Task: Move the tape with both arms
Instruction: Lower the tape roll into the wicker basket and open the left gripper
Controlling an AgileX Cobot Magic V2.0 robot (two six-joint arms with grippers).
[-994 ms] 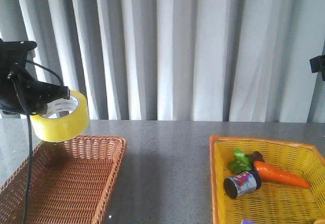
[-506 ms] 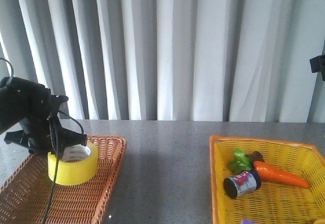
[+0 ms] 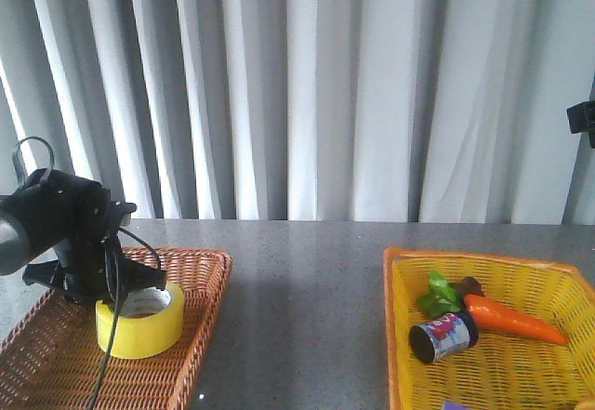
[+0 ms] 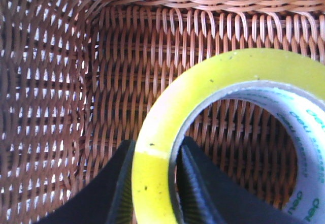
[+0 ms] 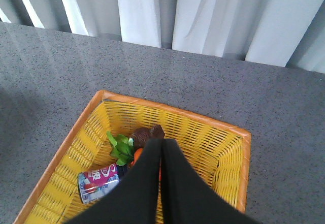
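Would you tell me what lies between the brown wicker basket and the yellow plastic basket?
Only bare grey table lies between the brown wicker basket and the yellow plastic basket, as the front view shows.

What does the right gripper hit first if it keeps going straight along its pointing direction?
Probably the toy carrot in the yellow basket: the shut right gripper points down at it from above the basket. Depth is unclear; nothing shows in between.

We cannot read the label on the small can (image 3: 443,337). A purple thing (image 3: 458,405) is cut off by the front view's lower edge. In the left wrist view the tape (image 4: 167,117) runs past the frame, and the right gripper (image 5: 161,153) hides most of the carrot (image 5: 137,156).
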